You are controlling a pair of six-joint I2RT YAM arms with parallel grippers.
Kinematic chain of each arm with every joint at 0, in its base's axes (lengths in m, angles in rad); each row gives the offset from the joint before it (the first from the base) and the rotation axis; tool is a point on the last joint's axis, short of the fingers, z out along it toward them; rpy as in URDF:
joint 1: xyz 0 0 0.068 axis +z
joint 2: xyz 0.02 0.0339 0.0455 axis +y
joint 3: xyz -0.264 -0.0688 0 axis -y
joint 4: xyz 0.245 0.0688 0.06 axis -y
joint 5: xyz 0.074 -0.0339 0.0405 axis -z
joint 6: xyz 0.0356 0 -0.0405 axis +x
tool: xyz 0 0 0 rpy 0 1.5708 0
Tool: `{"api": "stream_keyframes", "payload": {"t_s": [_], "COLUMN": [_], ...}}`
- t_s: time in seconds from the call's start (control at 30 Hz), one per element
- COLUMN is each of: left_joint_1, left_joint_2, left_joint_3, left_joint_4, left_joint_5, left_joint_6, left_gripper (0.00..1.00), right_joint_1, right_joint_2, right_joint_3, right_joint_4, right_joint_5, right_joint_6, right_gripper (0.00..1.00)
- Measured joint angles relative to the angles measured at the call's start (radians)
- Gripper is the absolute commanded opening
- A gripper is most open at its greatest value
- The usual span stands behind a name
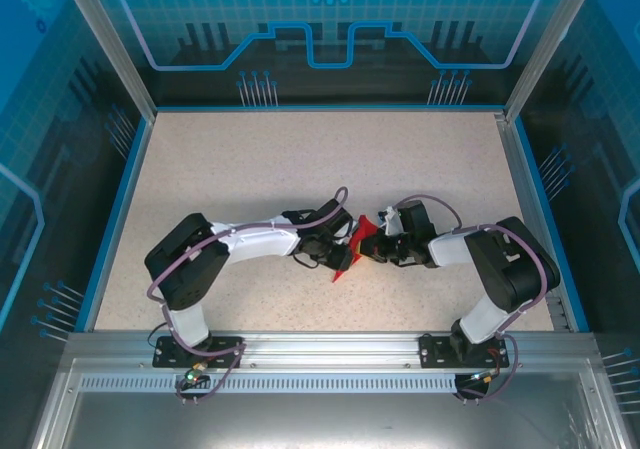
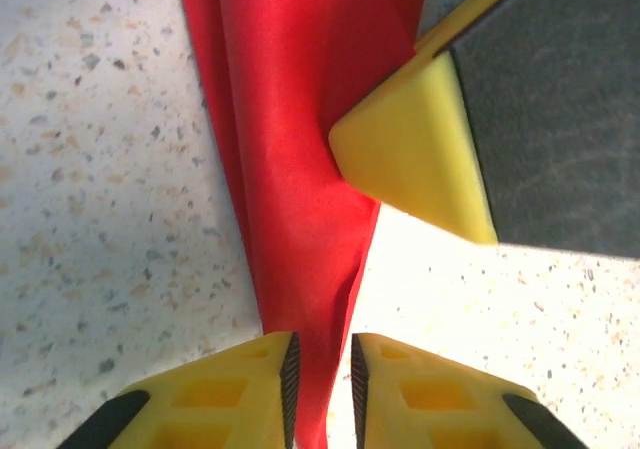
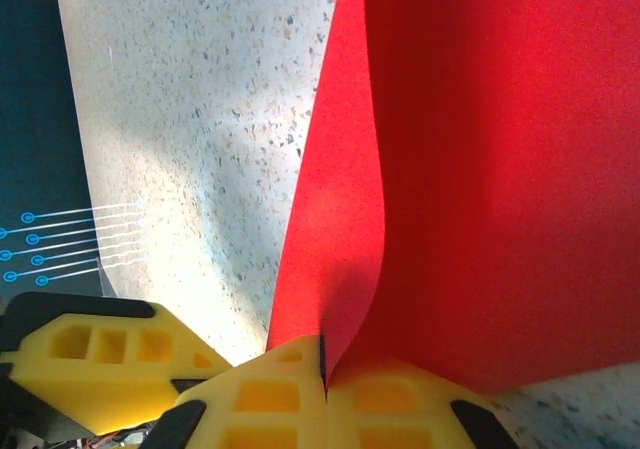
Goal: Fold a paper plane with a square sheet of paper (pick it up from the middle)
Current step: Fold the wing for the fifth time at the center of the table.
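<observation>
The square sheet of paper (image 1: 352,250), bright red and folded narrow, stands up off the table between my two grippers near the table's middle front. My left gripper (image 1: 338,253) straddles its tapering lower end (image 2: 300,119). The jaws (image 2: 322,369) stand slightly apart: the paper lies against the left pad, with a gap at the right pad. My right gripper (image 1: 379,247) is shut on an edge of the sheet (image 3: 480,169), its jaws (image 3: 323,364) pressed together on a curled fold. A right fingertip (image 2: 415,154) touches the paper in the left wrist view.
The speckled tabletop (image 1: 300,159) is ringed by a blue-edged frame (image 1: 120,199). Transparent printed walls stand behind it and at both sides. A metal rail (image 1: 320,354) carrying both arm bases runs along the near edge. A yellow finger of the other arm (image 3: 95,354) shows at the lower left of the right wrist view.
</observation>
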Motion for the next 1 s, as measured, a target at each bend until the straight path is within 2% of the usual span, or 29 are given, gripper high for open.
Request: {"api": "stream_keyframes", "payload": {"t_s": [0.2, 0.43, 0.77, 1.0], "left_joint_1": [-0.008, -0.061, -0.082, -0.092], "left_joint_2": [-0.048, -0.062, -0.060, -0.052], "left_joint_3": [-0.055, -0.074, -0.074, -0.074], "left_joint_4": [-0.024, -0.051, -0.080, -0.083], "left_joint_5": [-0.007, -0.031, -0.127, -0.156], "left_joint_6": [-0.011, -0.030, -0.034, -0.027], "left_gripper": [0.30, 0.30, 0.20, 0.11], "right_joint_1": [0.000, 0.001, 0.001, 0.001], "right_joint_2": [0.014, 0.025, 0.025, 0.025], "right_joint_3": [0.000, 0.005, 0.005, 0.006], "right_joint_4": [-0.003, -0.002, -0.002, -0.004], "right_joint_5": [0.005, 0.003, 0.003, 0.003], "right_joint_6": [-0.013, -0.013, -0.014, -0.014], "right_gripper": [0.00, 0.00, 0.00, 0.00]}}
